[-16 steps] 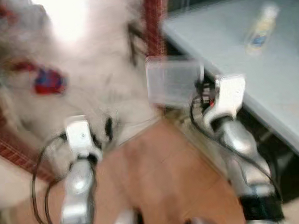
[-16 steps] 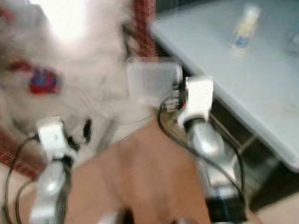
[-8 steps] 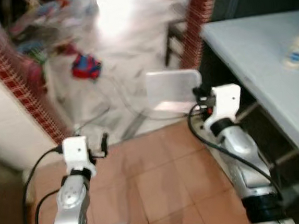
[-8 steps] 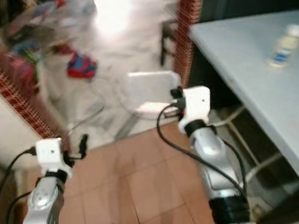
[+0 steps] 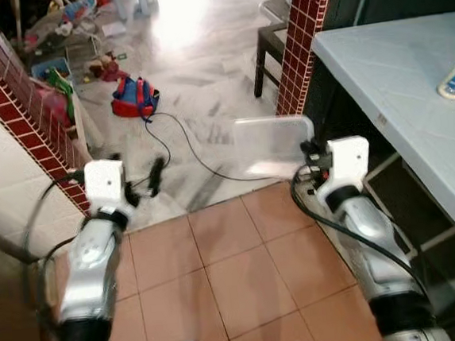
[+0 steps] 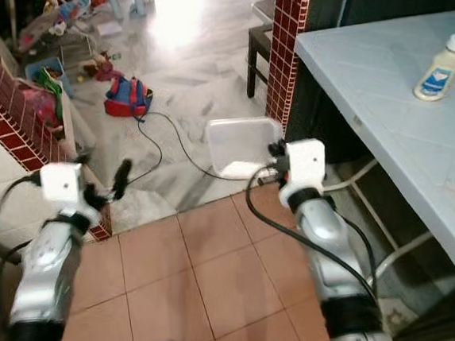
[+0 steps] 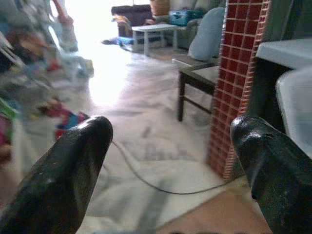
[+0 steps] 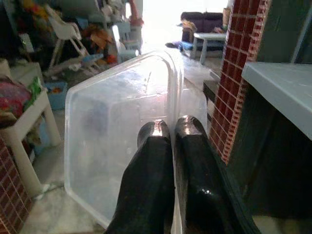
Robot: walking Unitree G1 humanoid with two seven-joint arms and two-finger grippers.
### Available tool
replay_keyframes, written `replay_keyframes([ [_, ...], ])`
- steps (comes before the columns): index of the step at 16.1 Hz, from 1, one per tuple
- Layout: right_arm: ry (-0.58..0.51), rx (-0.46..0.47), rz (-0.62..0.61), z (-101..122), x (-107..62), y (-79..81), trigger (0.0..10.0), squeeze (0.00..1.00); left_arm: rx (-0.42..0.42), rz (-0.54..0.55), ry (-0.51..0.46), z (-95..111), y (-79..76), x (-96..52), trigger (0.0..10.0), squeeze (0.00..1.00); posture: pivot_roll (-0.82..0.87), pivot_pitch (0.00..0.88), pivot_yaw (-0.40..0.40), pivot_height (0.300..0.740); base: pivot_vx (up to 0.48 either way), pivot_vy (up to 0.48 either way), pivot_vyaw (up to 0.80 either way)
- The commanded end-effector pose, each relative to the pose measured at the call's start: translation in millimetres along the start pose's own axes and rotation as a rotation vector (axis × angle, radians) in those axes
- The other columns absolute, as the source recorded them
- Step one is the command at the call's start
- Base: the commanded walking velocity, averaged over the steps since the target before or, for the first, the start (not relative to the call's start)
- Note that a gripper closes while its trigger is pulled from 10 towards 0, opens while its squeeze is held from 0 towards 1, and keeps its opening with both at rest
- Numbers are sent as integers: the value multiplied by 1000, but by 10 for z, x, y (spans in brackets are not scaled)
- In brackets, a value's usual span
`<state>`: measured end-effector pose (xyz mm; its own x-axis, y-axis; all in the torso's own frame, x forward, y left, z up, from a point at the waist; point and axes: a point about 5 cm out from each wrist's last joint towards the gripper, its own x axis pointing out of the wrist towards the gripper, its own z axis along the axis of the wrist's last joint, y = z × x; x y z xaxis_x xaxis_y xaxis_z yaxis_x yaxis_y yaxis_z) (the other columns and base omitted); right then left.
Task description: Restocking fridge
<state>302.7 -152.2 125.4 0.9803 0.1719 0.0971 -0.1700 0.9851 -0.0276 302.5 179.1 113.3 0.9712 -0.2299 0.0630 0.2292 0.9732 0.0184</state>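
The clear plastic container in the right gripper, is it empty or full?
Empty: the floor shows through the clear container, and the right gripper pinches its rim.

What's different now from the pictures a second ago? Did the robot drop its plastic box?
No. The whole picture shifted because the robot's body turned, and the blur has cleared. The right gripper stays shut on the rim of the clear plastic container. The left gripper stays open and holds nothing. The bottle rests on the table.

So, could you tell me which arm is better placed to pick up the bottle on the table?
The left tool, since it is open and empty; the right tool grips the clear container, though it is nearer the bottle.
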Motion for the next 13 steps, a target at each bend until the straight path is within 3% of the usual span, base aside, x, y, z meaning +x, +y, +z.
replay_keyframes([
  [1, -9, -1, 0, -1, 44, 26, 10000, 0, 15, -15, 47, -127, -17, 45, 10000, 0, 89, 0, 24, 740, 0, 0, 0],
  [2, -8, -3, 12, -22, 70, 47, 10000, 0, 35, -64, 91, -247, -128, 104, 10000, 0, 85, 0, 26, 740, 0, 0, 0],
  [4, -15, -10, 17, -24, 97, 51, 10000, 0, 54, -62, 102, -323, -209, 134, 10000, 0, 69, 0, 32, 740, 0, 0, 0],
  [5, -21, -14, -6, -26, 87, 5, 10000, 0, 39, -16, 94, -400, -315, 41, 10000, 0, 56, 0, 41, 740, 0, 0, 0],
  [6, -20, -7, -23, -34, 83, -21, 10000, 0, 44, 16, 77, -411, -321, -39, 10000, 0, 61, 0, 41, 740, 0, 0, 0],
  [7, -22, -4, -29, -39, 86, -30, 10000, 0, 45, 28, 69, -419, -319, -65, 10000, 0, 61, 0, 41, 740, 0, 0, 0],
  [8, -24, -5, -39, -57, 80, -59, 10000, 0, 71, 105, 34, -430, -281, -204, 10000, 0, 86, 0, 32, 740, 0, 0, 0],
  [10, -18, -7, -44, -85, 72, -75, 10000, 0, 129, 204, -13, -361, -155, -346, 10000, 0, 110, 0, 25, 740, 0, 0, 0],
  [13, -23, -19, -47, -56, 61, -112, 10000, 0, 167, 282, -10, -315, -50, -625, 10000, 0, 137, 0, 22, 740, 0, 0, 0],
])
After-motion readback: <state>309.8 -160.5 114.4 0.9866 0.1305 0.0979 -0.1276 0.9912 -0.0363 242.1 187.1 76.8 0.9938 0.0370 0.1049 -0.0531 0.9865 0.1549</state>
